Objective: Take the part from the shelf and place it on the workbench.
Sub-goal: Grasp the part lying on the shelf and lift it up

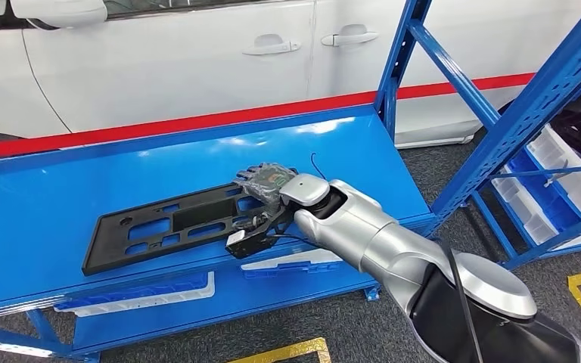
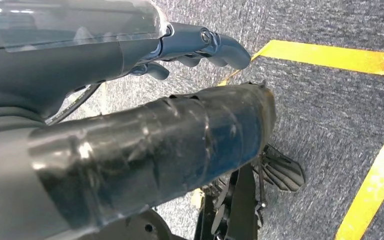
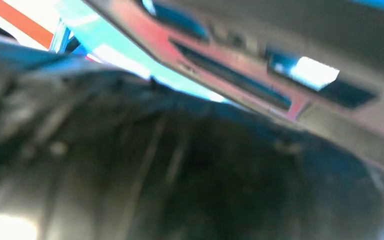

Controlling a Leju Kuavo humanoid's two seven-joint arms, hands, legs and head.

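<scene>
1. Part (image 1: 170, 225), that black slotted panel, lies flat on the blue workbench (image 1: 45, 204), frame centre.
2. Your right hand (image 1: 265, 184) rests open on its right end.
3. Left hand (image 2: 200, 47) hangs empty, fingers loosely curled.

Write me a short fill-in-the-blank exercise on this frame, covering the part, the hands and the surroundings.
1. The flat black plastic panel with cut-outs lies on the ___ metal workbench top.
2. The ___ hand rests on the panel's end.
3. Behind the bench stands a ___ car.
4. The left hand hangs over grey floor marked with ___ lines.

Missing words: blue; right; white; yellow
</scene>
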